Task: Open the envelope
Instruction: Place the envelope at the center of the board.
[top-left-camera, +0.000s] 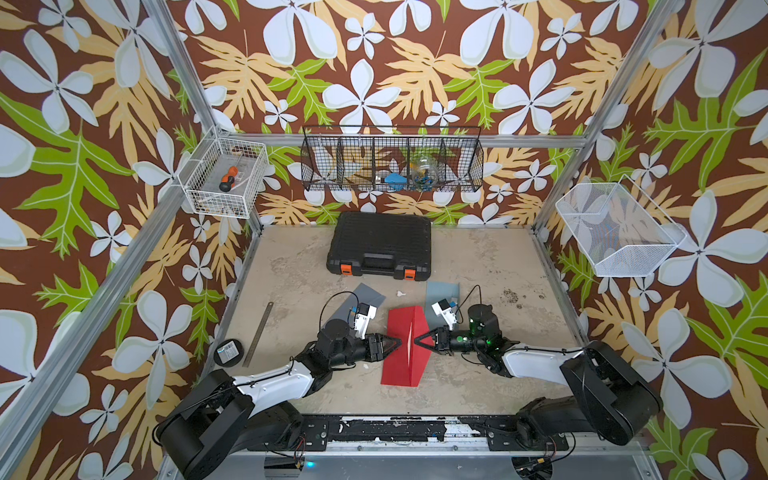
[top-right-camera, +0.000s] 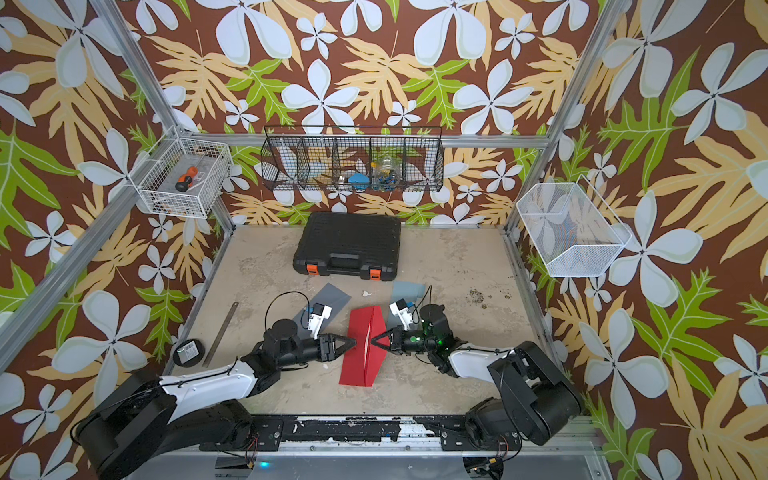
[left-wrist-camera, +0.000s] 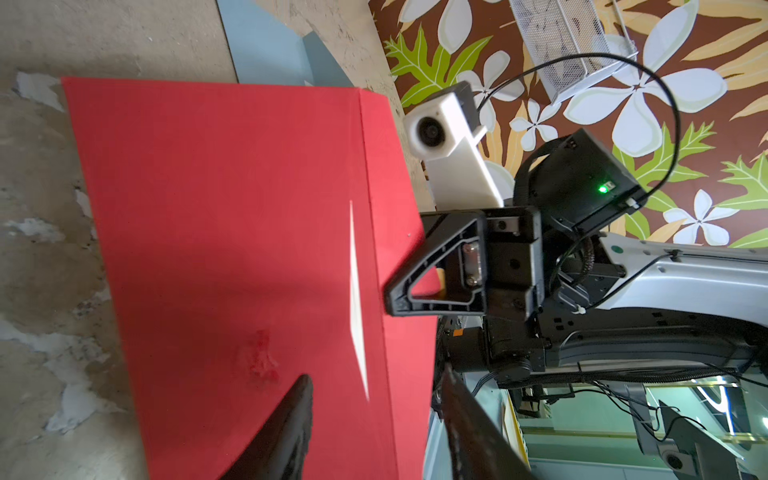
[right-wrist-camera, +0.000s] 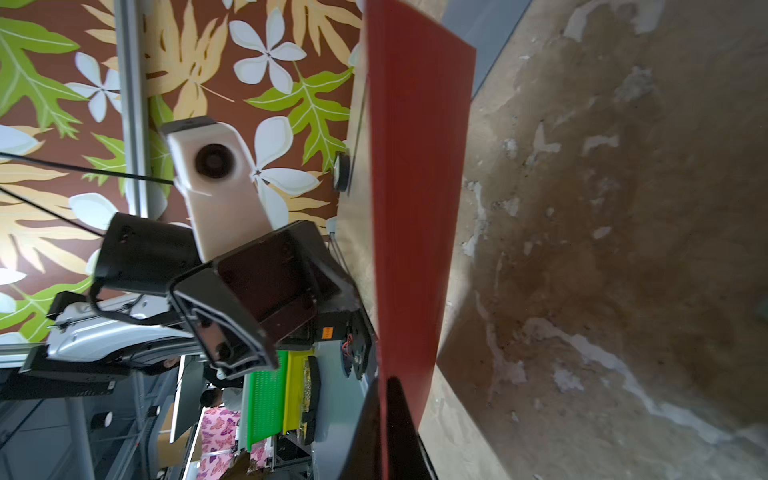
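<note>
The red envelope (top-left-camera: 399, 357) lies mid-table in both top views (top-right-camera: 358, 361), its flap raised off the body, with a white sliver (top-left-camera: 410, 334) showing in the gap. My right gripper (top-left-camera: 417, 338) comes in from the right and is shut on the flap's edge. The right wrist view shows the flap (right-wrist-camera: 415, 208) edge-on, running into that gripper (right-wrist-camera: 388, 386). My left gripper (top-left-camera: 398, 341) reaches over the envelope's left side. In the left wrist view it (left-wrist-camera: 376, 376) is open, one finger (left-wrist-camera: 291, 428) over the red body (left-wrist-camera: 228, 228), the other finger (left-wrist-camera: 469, 428) past the flap's edge.
A black tool case (top-left-camera: 380, 245) sits at the back. Two grey-blue sheets (top-left-camera: 368, 296) (top-left-camera: 442, 293) lie just behind the envelope. A metal ruler (top-left-camera: 258, 334) and a black round puck (top-left-camera: 227, 352) lie at the left. Wire baskets (top-left-camera: 392, 160) hang on the walls.
</note>
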